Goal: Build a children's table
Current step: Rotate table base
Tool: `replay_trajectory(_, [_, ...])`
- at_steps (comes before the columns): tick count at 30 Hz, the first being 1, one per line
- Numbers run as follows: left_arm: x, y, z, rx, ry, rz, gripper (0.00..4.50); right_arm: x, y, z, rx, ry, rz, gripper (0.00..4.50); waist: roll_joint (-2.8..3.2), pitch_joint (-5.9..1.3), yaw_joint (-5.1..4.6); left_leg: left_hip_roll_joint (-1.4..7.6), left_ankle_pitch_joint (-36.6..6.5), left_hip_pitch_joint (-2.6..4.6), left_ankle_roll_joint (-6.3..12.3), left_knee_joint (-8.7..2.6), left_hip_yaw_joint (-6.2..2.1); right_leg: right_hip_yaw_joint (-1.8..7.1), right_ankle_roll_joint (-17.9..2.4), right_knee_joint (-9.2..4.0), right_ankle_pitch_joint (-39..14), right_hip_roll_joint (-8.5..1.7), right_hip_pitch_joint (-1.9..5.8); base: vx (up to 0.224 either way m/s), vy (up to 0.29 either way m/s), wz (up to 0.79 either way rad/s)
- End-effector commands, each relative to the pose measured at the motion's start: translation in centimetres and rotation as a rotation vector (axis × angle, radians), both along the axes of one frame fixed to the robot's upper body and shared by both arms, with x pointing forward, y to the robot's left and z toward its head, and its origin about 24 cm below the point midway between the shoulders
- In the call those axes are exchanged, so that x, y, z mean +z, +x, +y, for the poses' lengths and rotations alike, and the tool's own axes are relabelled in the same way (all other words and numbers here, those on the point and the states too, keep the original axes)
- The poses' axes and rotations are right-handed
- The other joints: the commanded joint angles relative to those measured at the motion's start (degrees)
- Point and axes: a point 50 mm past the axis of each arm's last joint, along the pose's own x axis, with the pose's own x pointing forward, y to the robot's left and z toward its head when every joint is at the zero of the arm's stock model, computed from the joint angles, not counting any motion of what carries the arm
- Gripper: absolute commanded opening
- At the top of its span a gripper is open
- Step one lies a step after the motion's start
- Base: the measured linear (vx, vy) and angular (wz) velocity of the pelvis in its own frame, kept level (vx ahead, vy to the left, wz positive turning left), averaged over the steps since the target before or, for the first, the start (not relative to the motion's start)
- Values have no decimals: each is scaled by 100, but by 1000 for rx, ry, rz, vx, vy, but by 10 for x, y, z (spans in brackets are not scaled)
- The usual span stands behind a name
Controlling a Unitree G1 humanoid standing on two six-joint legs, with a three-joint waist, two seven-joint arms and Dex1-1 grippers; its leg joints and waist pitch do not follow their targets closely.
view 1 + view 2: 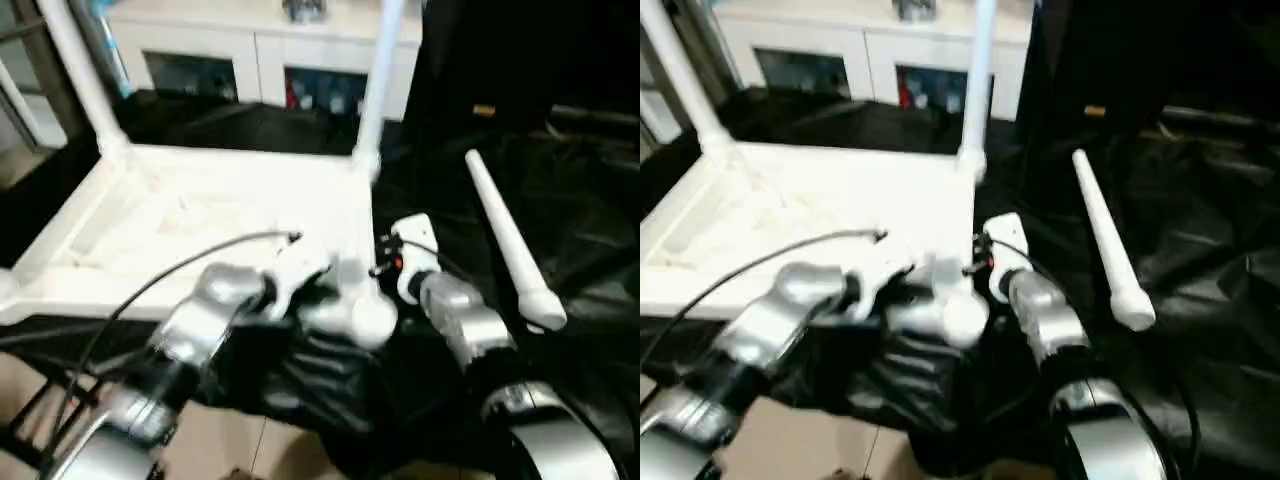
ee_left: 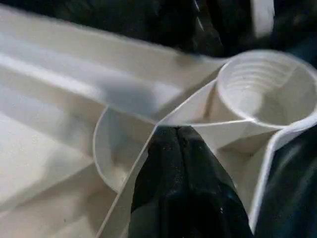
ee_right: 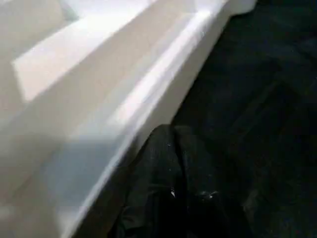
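Observation:
The white tabletop (image 1: 200, 215) lies underside up on a black cloth. Two white legs (image 1: 80, 75) (image 1: 378, 80) stand upright in its far corners. A third leg (image 1: 510, 245) lies loose on the cloth to the right. My left gripper (image 1: 300, 265) is over the tabletop's near right corner. In the left wrist view it (image 2: 178, 130) is shut, its tips against a thin rib beside an empty threaded socket (image 2: 265, 89). My right gripper (image 1: 388, 255) hangs just right of that corner. In the right wrist view it (image 3: 171, 130) is shut, holding nothing, beside the tabletop's outer edge (image 3: 148, 94).
A white cabinet with glass doors (image 1: 260, 50) stands behind the table. Black cloth (image 1: 570, 190) covers the ground to the right and in front. A thin cable (image 1: 180, 265) arcs over my left forearm. Pale floor tiles (image 1: 230, 440) show at the near left.

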Motion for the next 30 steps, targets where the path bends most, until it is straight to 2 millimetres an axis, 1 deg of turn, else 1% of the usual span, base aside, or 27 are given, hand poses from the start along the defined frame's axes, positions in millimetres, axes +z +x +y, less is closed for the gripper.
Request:
replay_trajectory(1, [8,3,-4,-15,-28,-46,0,7,1,-11,-43,-3,-19,4,48,-434,18,168,-1150,38,96,-341,-54,282,-1258,-413,-834,-418,357,0,0,0])
replay_trajectory(3, [9,3,-5,-20,-39,-55,0,8,2,-14,-51,-6,-23,4,43,-431,27,168,-1116,39,119,-338,-49,283,-1263,-414,-827,-415,353,0,0,0])
replay_trajectory(4, [10,2,-6,-39,-60,-61,0,11,3,-20,-82,-26,-21,4,32,-420,27,166,-1116,43,123,-346,-50,279,-1248,-424,-890,-403,348,0,0,0])
replay_trajectory(5, [12,1,-6,-52,-75,-71,0,14,4,-27,-111,-45,-15,4,41,-421,32,167,-1158,49,112,-343,-48,279,-1233,-426,-979,-413,344,0,0,0])
replay_trajectory(6, [12,1,-6,-52,-75,-71,0,14,4,-27,-111,-45,-15,4,39,-410,28,167,-1181,49,103,-351,-51,279,-1214,-435,-1041,-405,344,0,0,0])
replay_trajectory(7, [19,-1,-3,-41,-141,-86,0,27,6,-39,-125,-32,-8,4,44,-407,28,167,-1235,57,78,-349,-49,280,-1196,-437,-1120,-404,337,0,0,0])
replay_trajectory(8, [20,-1,-2,-34,-155,-82,0,31,7,-42,-127,-20,-13,4,26,-414,33,173,-1203,54,86,-352,-50,284,-1199,-430,-1077,-401,358,0,0,0])
replay_trajectory(9, [22,-1,0,-27,-169,-78,33,34,7,-44,-129,-8,-18,32,27,-415,39,171,-1177,54,105,-340,-42,288,-1201,-428,-1036,-406,350,0,0,0])
replay_trajectory(10, [22,-1,0,-27,-169,-78,33,34,7,-44,-129,-8,-18,32,30,-414,40,173,-1177,55,103,-342,-43,283,-1188,-432,-1054,-404,345,0,0,0])
replay_trajectory(11, [26,-3,6,6,-202,-72,41,49,11,-61,-178,-21,-51,40,17,-410,34,168,-1177,56,99,-338,-37,283,-1177,-426,-1091,-402,342,0,0,0])
replay_trajectory(12, [26,-3,6,6,-202,-72,41,49,11,-61,-178,-21,-51,43,12,-410,35,174,-1165,57,91,-340,-36,283,-1180,-422,-1102,-407,347,0,0,0])
replay_trajectory(13, [28,-4,8,18,-207,-74,43,54,13,-69,-210,-37,-59,51,5,-409,37,163,-1122,53,97,-329,-32,279,-1163,-435,-1194,-403,340,0,0,0])
replay_trajectory(15, [30,-4,13,81,-218,-89,69,65,18,-88,-284,-72,-65,77,-15,-399,20,148,-1130,56,97,-324,-19,273,-1107,-457,-1294,-376,326,0,0,0])
replay_trajectory(16, [32,-2,15,117,-227,-106,79,68,21,-97,-319,-91,-55,83,-10,-399,15,147,-1147,54,84,-320,-22,271,-1094,-445,-1334,-379,329,0,0,0])
replay_trajectory(17, [32,-2,15,120,-228,-107,82,69,21,-98,-322,-92,-54,87,-18,-408,-3,137,-1117,51,76,-310,-25,263,-1087,-445,-1362,-373,339,0,0,0])
replay_trajectory(18, [32,-2,15,120,-228,-107,81,69,21,-98,-322,-92,-54,96,-15,-408,5,132,-1124,57,93,-305,-18,264,-1072,-464,-1386,-372,330,0,0,0])
replay_trajectory(19, [34,-1,16,145,-236,-121,86,72,22,-107,-354,-109,-38,109,-24,-402,4,134,-1135,50,101,-301,-19,264,-1042,-458,-1442,-375,326,0,0,0])
replay_trajectory(20, [35,-3,16,140,-234,-128,99,73,23,-118,-398,-129,13,120,-49,-414,1,125,-1052,41,121,-293,-20,261,-1046,-444,-1373,-366,340,0,0,0])
replay_trajectory(21, [35,-4,16,136,-233,-124,114,73,23,-122,-412,-138,36,126,-57,-411,5,129,-1020,42,150,-291,-9,262,-1057,-457,-1322,-360,326,0,0,0])
replay_trajectory(22, [35,-4,16,136,-232,-123,123,74,23,-123,-413,-138,38,131,-57,-416,6,125,-993,35,150,-282,-12,261,-1068,-436,-1276,-360,336,0,0,0])
replay_trajectory(23, [35,-5,16,138,-236,-116,125,74,24,-127,-419,-130,73,140,-74,-419,8,123,-952,30,178,-276,-1,264,-1081,-439,-1211,-359,333,0,0,0])
replay_trajectory(25, [35,-7,16,137,-237,-106,132,74,24,-131,-420,-134,98,163,-66,-423,20,125,-875,20,232,-271,-2,257,-1134,-429,-1130,-366,337,0,0,0])
replay_trajectory(26, [35,-9,15,130,-235,-95,132,74,25,-134,-419,-142,122,163,-75,-425,19,126,-863,16,233,-265,1,257,-1137,-423,-1117,-369,340,0,0,0])
replay_trajectory(27, [35,-12,14,115,-236,-82,151,74,25,-137,-422,-151,146,170,-74,-428,21,132,-865,25,243,-267,-4,250,-1181,-419,-1109,-372,340,0,0,0])
replay_trajectory(28, [35,-12,14,115,-236,-82,163,74,25,-137,-422,-151,146,175,-76,-432,7,132,-860,15,239,-258,-6,250,-1210,-405,-1100,-376,343,0,0,0])
replay_trajectory(29, [35,-14,12,95,-236,-71,165,74,26,-141,-429,-163,162,185,-77,-421,22,134,-911,30,236,-255,3,250,-1212,-423,-1192,-381,324,0,0,0])
replay_trajectory(30, [36,-17,11,76,-237,-63,165,74,26,-143,-436,-170,174,204,-75,-417,23,130,-946,31,233,-254,6,247,-1197,-430,-1259,-374,324,0,0,0])
